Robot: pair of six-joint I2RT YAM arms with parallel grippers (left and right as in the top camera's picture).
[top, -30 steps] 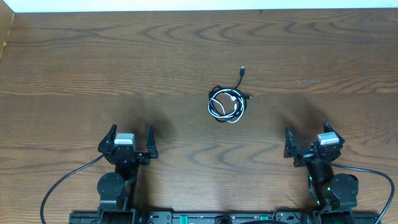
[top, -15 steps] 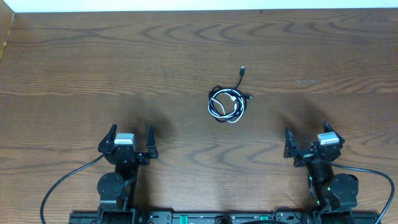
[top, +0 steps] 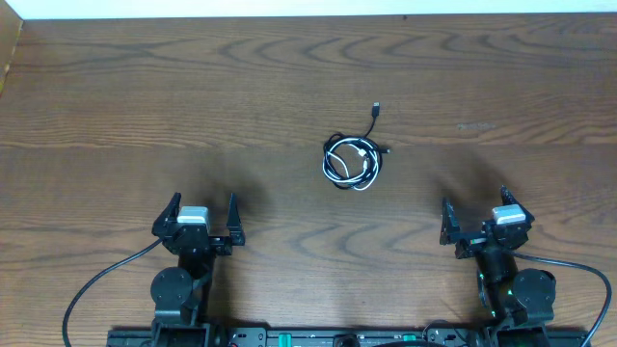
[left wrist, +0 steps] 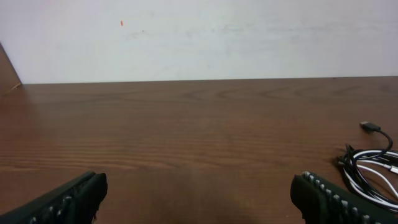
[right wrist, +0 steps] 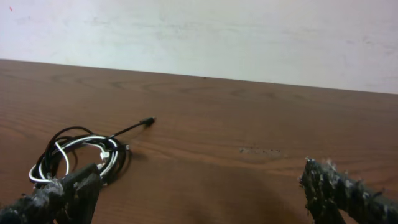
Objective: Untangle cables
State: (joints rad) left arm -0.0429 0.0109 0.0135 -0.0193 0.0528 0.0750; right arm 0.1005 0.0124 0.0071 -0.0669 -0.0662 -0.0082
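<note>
The cables (top: 352,160) lie as one small coiled bundle of a black cord and a white cord on the wooden table, right of centre, with a black plug end (top: 375,109) sticking out toward the far side. The bundle also shows at the right edge of the left wrist view (left wrist: 372,169) and at the left of the right wrist view (right wrist: 81,154). My left gripper (top: 201,214) is open and empty near the front left. My right gripper (top: 476,217) is open and empty near the front right. Both are well short of the bundle.
The wooden table (top: 145,96) runs back to a white wall (left wrist: 199,37). Thick black arm wires (top: 96,280) loop by the front edge beside each arm base.
</note>
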